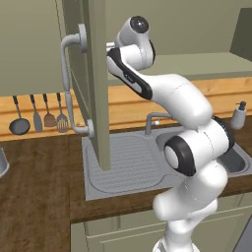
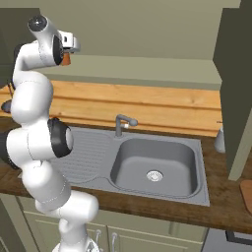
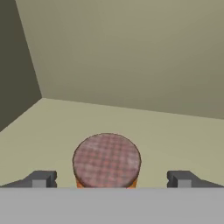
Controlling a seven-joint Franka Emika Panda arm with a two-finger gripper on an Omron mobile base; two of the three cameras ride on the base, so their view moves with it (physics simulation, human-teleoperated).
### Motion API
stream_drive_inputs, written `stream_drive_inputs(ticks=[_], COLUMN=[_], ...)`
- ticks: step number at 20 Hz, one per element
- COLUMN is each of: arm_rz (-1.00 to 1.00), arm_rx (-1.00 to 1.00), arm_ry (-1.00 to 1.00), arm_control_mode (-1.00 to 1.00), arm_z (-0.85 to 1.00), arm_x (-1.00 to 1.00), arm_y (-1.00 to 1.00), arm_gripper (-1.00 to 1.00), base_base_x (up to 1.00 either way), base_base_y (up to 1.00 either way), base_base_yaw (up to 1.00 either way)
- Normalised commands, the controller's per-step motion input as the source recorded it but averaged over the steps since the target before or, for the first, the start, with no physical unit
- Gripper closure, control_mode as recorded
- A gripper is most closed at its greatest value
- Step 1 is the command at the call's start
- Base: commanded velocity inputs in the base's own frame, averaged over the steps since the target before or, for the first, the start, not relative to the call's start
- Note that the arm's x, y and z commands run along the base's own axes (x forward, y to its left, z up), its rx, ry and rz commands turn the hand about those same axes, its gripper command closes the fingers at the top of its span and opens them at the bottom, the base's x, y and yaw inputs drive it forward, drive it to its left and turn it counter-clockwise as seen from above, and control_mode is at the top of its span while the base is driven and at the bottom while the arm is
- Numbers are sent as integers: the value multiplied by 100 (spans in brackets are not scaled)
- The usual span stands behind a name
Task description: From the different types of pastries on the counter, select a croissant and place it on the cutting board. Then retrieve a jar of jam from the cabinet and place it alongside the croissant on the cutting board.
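The jam jar (image 3: 106, 160) stands on the cabinet shelf, with a red checked lid and an orange body. My gripper (image 3: 109, 179) is open, its two dark fingertips (image 3: 41, 179) spread wide on either side of the jar without touching it. In the right base view the hand (image 2: 69, 45) reaches high into the cabinet, with the orange jar (image 2: 65, 59) just below it. A brown corner at the right edge looks like the cutting board (image 2: 246, 193). The croissant is out of view.
The open cabinet door (image 1: 96, 83) with its curved handle (image 1: 68, 83) hangs left of the arm. Below are the sink (image 2: 155, 165), faucet (image 2: 122, 123) and drainboard (image 1: 128, 165). Utensils (image 1: 39, 118) hang on the wall; a soap dispenser (image 1: 238, 116) stands right.
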Motion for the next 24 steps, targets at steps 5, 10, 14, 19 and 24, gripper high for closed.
stream_drive_inputs(ticks=[5,10,14,19,24], arm_rz=[-2,-4,-3,-1,0], arm_rx=[1,4,4,1,1], arm_ry=[0,0,0,0,0], arm_control_mode=[-100,-100,-100,-100,-100], arm_z=[-17,-9,-7,-12,-6], arm_x=[23,22,22,15,-11], arm_y=[7,15,16,1,0], arm_gripper=[-100,-100,100,100,100], base_base_x=[0,0,0,0,0], base_base_y=[0,0,0,0,0], base_base_yaw=[0,0,0,0,0])
